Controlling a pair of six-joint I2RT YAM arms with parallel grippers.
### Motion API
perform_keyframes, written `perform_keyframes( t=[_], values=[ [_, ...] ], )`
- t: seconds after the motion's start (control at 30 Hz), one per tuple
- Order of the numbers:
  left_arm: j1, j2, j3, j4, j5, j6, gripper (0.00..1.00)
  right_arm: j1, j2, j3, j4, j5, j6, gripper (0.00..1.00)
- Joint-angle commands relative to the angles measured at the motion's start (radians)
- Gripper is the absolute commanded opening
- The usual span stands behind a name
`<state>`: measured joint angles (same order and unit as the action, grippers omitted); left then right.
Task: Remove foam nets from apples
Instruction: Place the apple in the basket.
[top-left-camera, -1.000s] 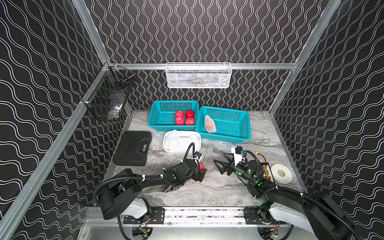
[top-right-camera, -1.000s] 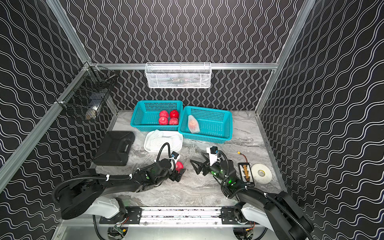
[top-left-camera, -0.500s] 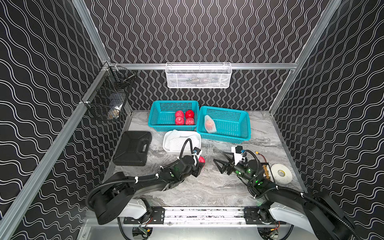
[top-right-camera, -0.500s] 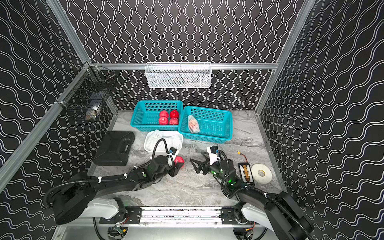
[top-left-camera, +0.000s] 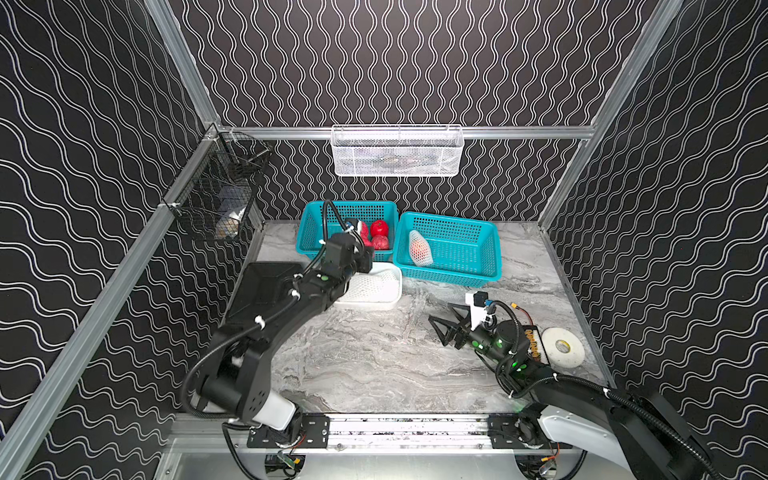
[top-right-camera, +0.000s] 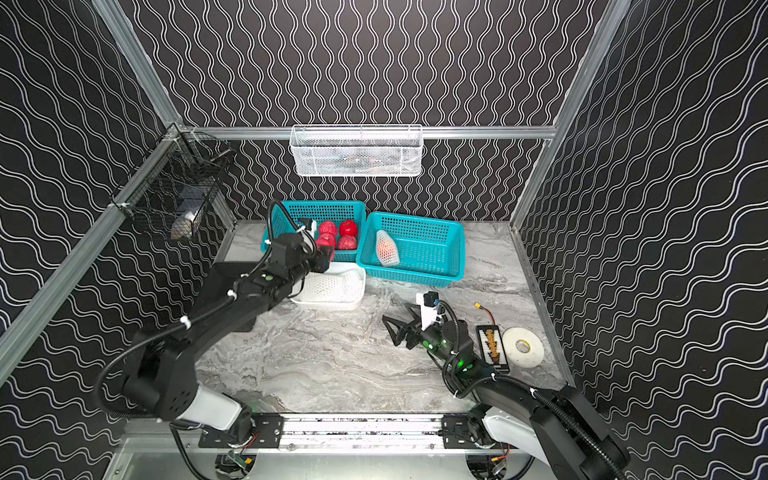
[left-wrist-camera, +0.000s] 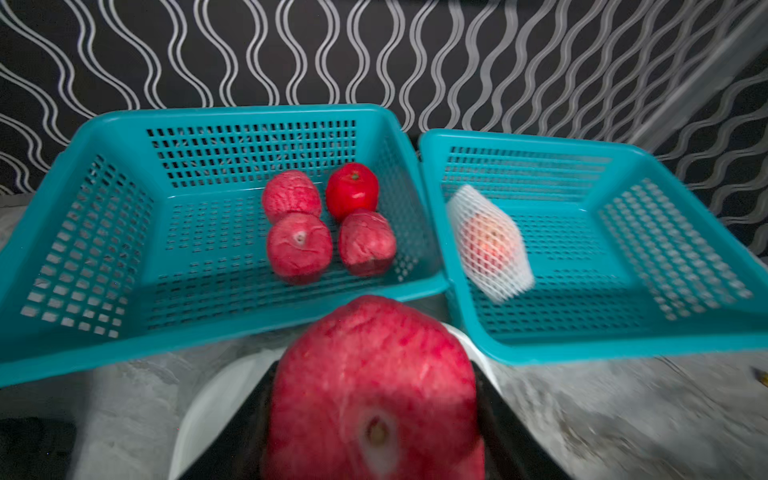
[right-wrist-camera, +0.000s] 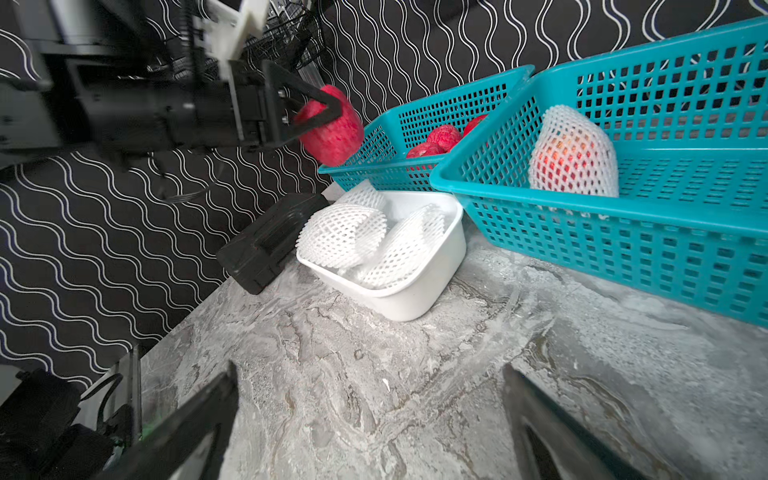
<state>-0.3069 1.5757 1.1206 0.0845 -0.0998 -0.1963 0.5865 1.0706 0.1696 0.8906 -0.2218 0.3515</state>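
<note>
Your left fingers (right-wrist-camera: 309, 91) clamp a bare apple (left-wrist-camera: 374, 374) just short of the left teal basket (left-wrist-camera: 166, 332); right fingers (right-wrist-camera: 199, 415) apart, empty.

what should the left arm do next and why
Probably carry on forward and let go over the left basket: the left gripper holds a bare apple above the tub, just short of that basket, where four bare apples already lie.

Black arms (top-left-camera: 291, 307), white bases (top-left-camera: 274, 411), green lights (top-left-camera: 514, 365)
</note>
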Motion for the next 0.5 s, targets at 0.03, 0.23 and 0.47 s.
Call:
perform_keyframes(
  t=[0.03, 0.23, 0.47],
  values=[
    [0.071, 0.150, 0.131, 0.012, 0.026, -0.007, 0.43, 0.000, -0.023, -0.004, 0.021, 0.026, -0.002, 1.00],
    [0.116, 0.386, 0.368, -0.040, 0.052, 0.038, 0.43, -0.001, -0.053, -0.008, 0.001, 0.032, -0.003, 1.00],
    [0.124, 0.550, 0.504, -0.081, 0.056, 0.045, 0.45, 0.000, -0.068, -0.009, -0.014, 0.044, -0.010, 1.00]
  ],
)
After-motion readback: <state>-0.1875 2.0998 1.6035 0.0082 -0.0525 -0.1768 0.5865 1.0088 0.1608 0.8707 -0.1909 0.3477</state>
